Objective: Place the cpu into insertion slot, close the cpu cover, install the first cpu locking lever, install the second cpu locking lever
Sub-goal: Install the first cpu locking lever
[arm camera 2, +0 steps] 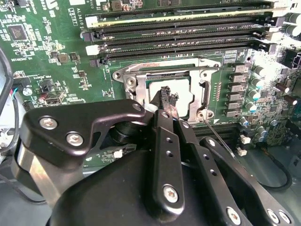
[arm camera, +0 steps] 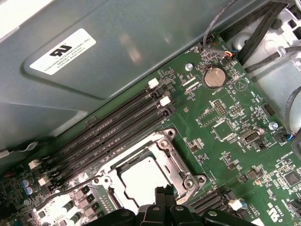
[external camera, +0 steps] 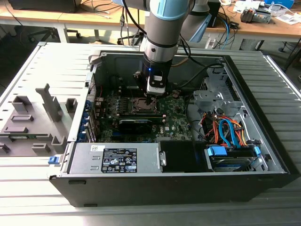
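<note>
The hand (arm camera 2: 168, 100) is pinched shut with nothing in it, tips on the grey chip (arm camera 2: 182, 92). The chip lies in the metal cover (arm camera 2: 141, 75) window. A white label (arm camera: 63, 52) sticks on the case wall (arm camera: 150, 37).

Robotics lab (cable-strewn workbenches (external camera: 277, 29)).

I count more than four long black memory slots (arm camera 2: 188, 36), one cpu (arm camera 2: 182, 90), one cpu cover (arm camera 2: 164, 69), one round coin battery (arm camera: 214, 77), one case (external camera: 141, 186).

Bright even light; glare whitens cpu (arm camera: 141, 181); shadows seemingly soft
</note>
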`<state>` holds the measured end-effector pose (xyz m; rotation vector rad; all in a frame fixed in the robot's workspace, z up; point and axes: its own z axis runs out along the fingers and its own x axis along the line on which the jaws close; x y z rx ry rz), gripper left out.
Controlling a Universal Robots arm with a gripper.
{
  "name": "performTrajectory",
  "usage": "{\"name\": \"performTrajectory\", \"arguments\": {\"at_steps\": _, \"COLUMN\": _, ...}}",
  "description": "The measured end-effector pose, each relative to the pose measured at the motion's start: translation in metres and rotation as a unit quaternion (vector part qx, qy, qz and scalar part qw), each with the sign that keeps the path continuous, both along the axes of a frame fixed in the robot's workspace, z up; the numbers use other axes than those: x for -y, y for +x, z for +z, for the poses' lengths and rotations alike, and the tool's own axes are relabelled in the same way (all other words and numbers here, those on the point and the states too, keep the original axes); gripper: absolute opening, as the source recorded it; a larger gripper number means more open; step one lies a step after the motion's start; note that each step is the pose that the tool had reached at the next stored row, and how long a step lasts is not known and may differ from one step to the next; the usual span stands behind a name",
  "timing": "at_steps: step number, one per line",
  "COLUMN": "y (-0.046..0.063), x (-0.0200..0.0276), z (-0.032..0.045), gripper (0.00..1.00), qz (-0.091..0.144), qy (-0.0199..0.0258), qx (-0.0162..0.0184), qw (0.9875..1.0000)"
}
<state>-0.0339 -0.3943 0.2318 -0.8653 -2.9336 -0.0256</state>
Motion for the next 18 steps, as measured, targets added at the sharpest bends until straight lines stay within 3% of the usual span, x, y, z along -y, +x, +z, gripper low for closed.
{"name": "performTrajectory", "arguments": {"at_steps": 18, "y": 0.0000, "x": 0.0000, "z": 0.0000, "gripper": 0.11, "qz": 0.026, "qy": 0.0000, "qx": 0.0000, "qw": 0.9997}}
